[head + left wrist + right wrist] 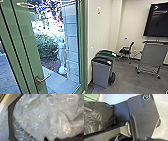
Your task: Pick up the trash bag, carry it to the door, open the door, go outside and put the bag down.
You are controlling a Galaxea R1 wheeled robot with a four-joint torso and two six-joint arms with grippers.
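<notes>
The trash bag (40, 115) is beside the left pincer (50, 139), whose grip I can't tell, with labelled bins (101, 75) beyond on gray indoor floor (127, 83).

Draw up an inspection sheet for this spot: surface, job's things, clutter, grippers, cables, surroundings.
Surface: grey floor, under the bins and chair.
Trash bag: crumpled, see-through plastic fills much of the left wrist view; dark, glossy plastic in the right; can't tell if they're one bag.
Door: green-framed glass door, lever handle; can't tell whether it's latched.
Clutter: black-lidded bin and green-lidded bin beside the doorway.
Grippers: open or shut, can't tell.
Cables: nothing seen.
Surroundings: office chair, wheeled stand, dark screen; shrub beyond the glass.
</notes>
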